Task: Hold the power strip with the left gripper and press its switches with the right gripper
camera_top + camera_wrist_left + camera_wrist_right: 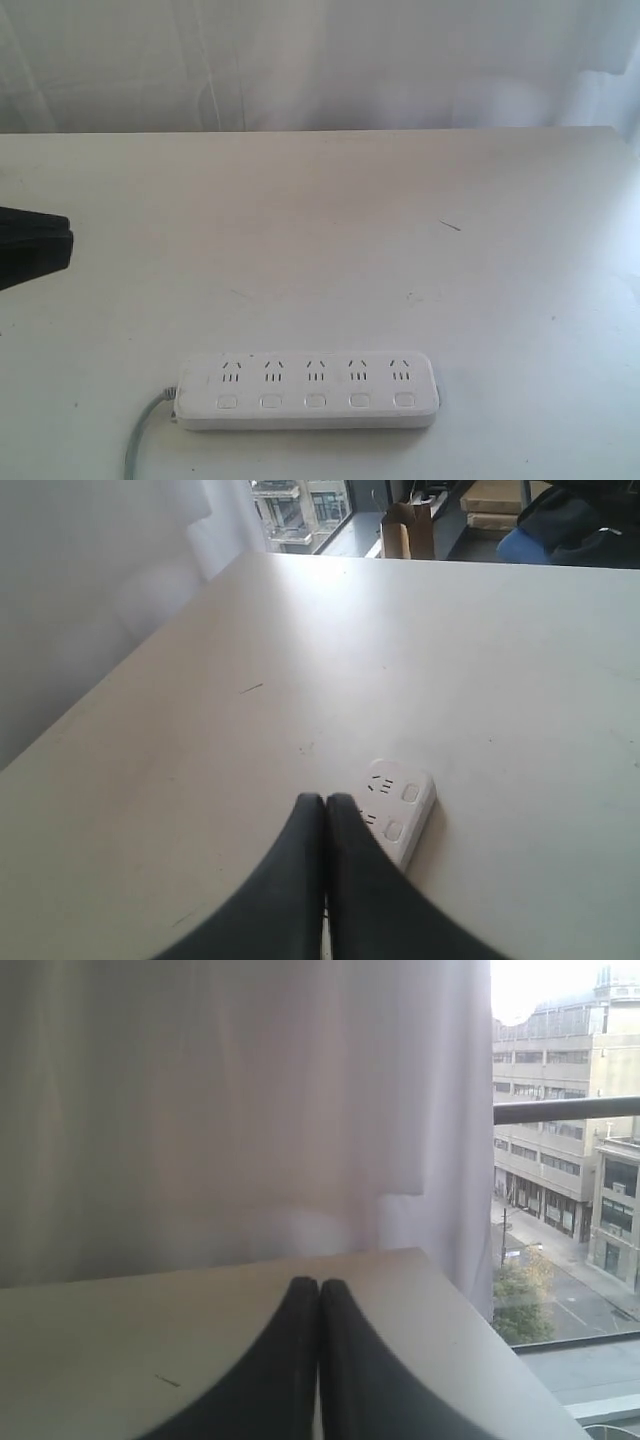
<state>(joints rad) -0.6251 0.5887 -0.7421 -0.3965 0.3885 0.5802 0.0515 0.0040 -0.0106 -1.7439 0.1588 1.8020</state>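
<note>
White table (320, 230), long white power strip (308, 391)

Left gripper (322, 810) jaws pressed together, empty; right gripper (319, 1290) likewise, seemingly pointing level.

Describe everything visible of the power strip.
The power strip is a long white bar, plastic by its look, with rounded ends. It carries five socket groups in a row, each with a small white switch below. A grey cord leaves its left end in the exterior view. It lies flat, face up, on the white table, untouched by anything else.
</note>
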